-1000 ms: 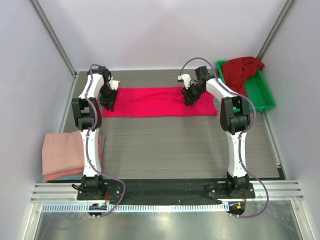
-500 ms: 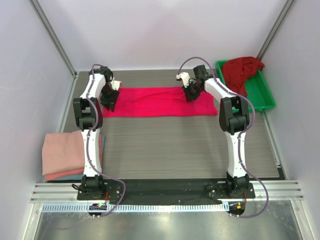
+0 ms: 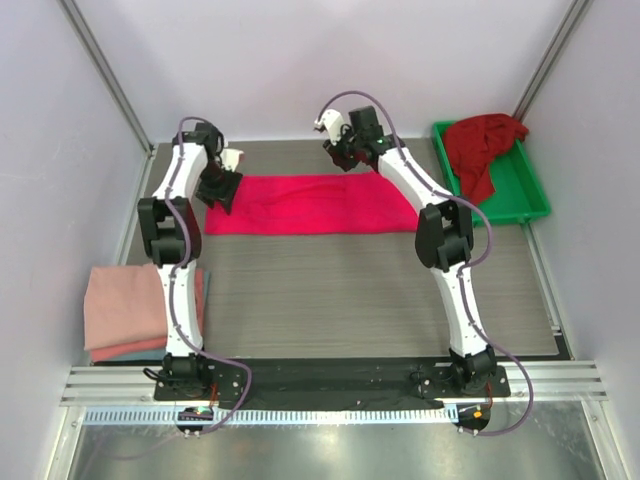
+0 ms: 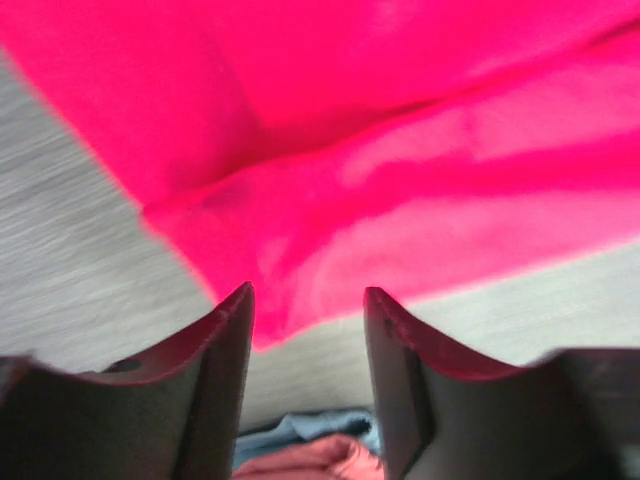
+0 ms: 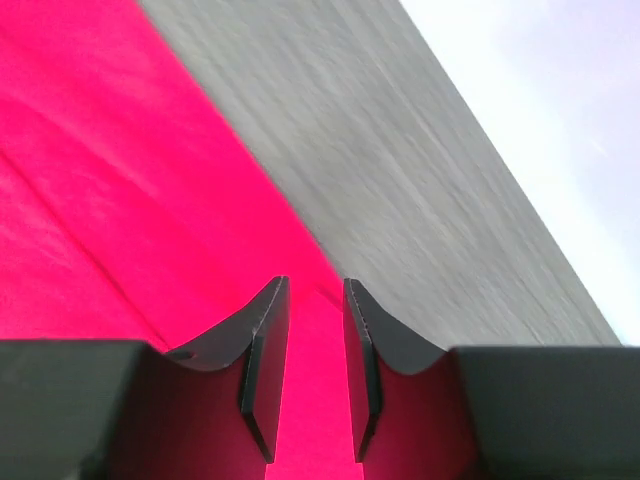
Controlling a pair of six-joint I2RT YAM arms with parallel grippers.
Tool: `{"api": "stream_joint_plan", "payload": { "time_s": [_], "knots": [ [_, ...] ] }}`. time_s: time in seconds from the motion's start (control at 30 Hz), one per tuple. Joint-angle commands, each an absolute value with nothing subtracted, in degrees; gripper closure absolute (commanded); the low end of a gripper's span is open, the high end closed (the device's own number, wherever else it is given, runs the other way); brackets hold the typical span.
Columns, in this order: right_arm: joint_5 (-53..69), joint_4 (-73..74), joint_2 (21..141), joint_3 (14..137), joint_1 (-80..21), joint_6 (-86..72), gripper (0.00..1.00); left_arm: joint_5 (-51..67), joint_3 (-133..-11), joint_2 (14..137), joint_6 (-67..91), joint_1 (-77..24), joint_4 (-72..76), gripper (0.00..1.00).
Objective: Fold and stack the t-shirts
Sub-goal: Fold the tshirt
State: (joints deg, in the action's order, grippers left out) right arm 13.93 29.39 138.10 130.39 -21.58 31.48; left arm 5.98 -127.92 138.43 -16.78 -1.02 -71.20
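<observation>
- Bright red shirt (image 3: pixel 310 205): folded into a long strip, lying across the far middle of the table (image 3: pixel 350 290).
- Left gripper (image 3: pixel 218 190): fingers spread, over the strip's left end; a corner of the cloth shows between them, not clamped.
- Right gripper (image 3: pixel 343 155): fingers nearly pressed together, raised above the strip's far edge, holding nothing.
- Dark red shirt (image 3: pixel 482 145): bunched in the green tray (image 3: pixel 530 195), far right.
- Pale pink shirts (image 3: pixel 125 305): folded stack, near left.
</observation>
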Motion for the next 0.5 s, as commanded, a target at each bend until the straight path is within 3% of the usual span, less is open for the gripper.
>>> {"api": "stream_joint_plan", "payload": {
  "time_s": [0.0,0.07,0.1,0.27,0.33,0.47],
  "knots": [
    [9.75,26.81,132.2,127.55,-20.75,29.36,0.65,8.96,-123.42,124.56,-21.09,-1.23,-63.91,0.41],
    [11.24,26.63,127.46,121.92,-19.08,28.48,0.64,9.83,-119.8,120.51,-25.8,-1.32,-61.78,0.27],
    [11.34,26.54,126.05,120.16,-18.64,28.04,0.64,10.02,-119.62,120.24,-28.45,-1.49,-63.01,0.27],
    [11.17,26.46,116.74,108.38,-17.58,28.92,0.63,2.66,-114.54,121.46,-52.25,-4.13,-75.4,0.5],
    [10.99,26.37,115.06,104.7,-17.49,29.09,0.63,0.62,-111.2,121.29,-55.18,-4.31,-74.01,0.54],
    [10.64,26.37,111.28,100.12,-17.58,29.27,0.63,-3.51,-105.92,122.6,-59.24,-4.39,-70.06,0.52]
  ]
}}
